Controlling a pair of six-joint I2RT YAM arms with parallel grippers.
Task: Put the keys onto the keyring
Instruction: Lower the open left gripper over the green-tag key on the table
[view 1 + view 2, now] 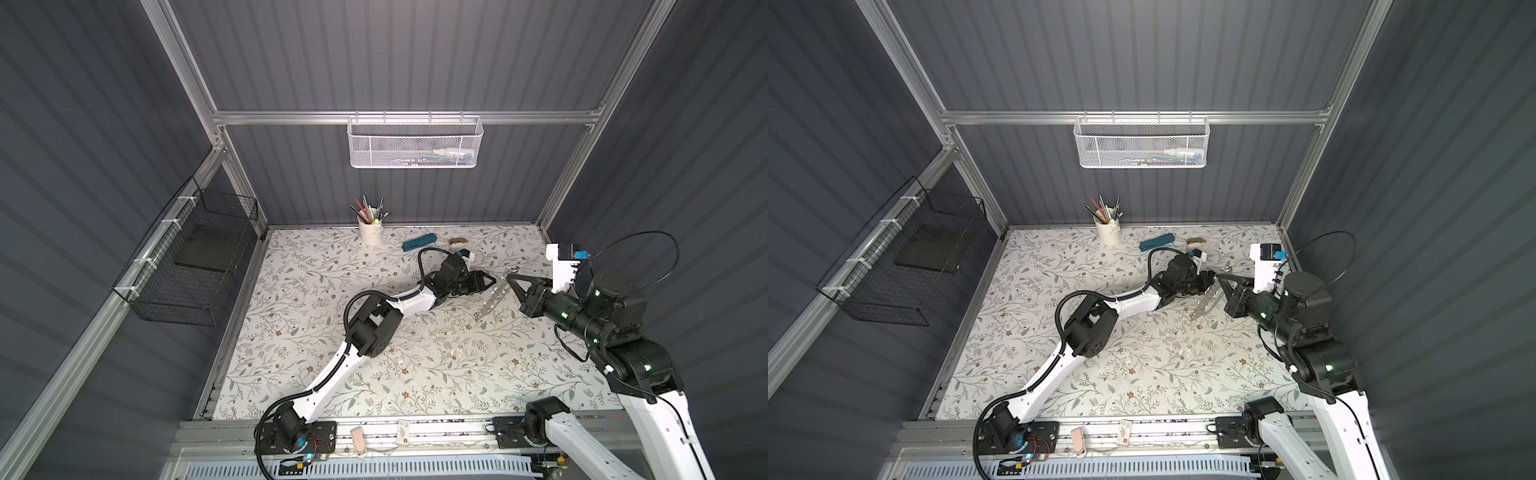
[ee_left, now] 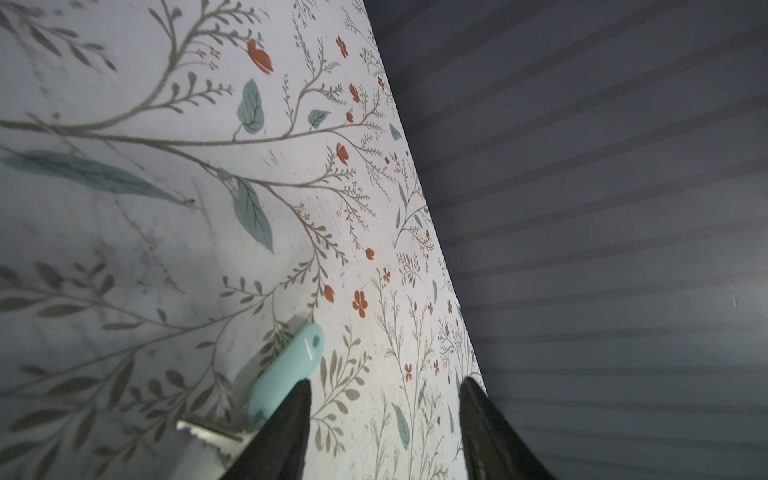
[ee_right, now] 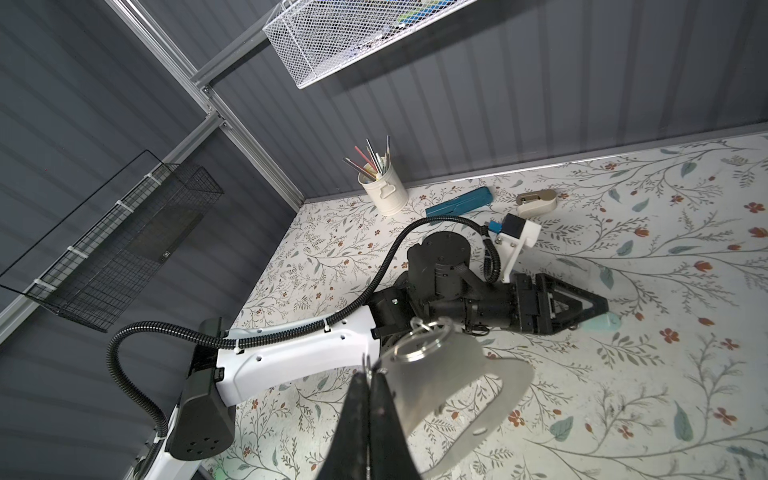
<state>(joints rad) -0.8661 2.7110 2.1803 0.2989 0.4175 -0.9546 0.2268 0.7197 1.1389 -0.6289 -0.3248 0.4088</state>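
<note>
One of the keys lies flat on the floral table: a mint-green tag point(image 2: 286, 370) with a silver blade point(image 2: 208, 436). My left gripper point(image 2: 384, 386) is open just over the table. One finger point(image 2: 291, 419) stands against the tag's side and nothing is between the jaws. In the right wrist view the tag point(image 3: 606, 322) pokes out past the left gripper point(image 3: 598, 309). My right gripper point(image 3: 369, 372) is shut on an edge of the keyring point(image 3: 440, 374), a grey plate with an oval cutout and a silver split ring point(image 3: 415, 345). The keyring point(image 1: 494, 297) point(image 1: 1206, 303) hangs tilted between both grippers.
At the back stand a white cup of pencils point(image 1: 370, 232), a dark-teal case point(image 1: 419, 242) and a beige tape dispenser point(image 1: 458, 242). A white mesh basket point(image 1: 415, 143) hangs on the rear wall and a black wire basket point(image 1: 187, 266) on the left wall.
</note>
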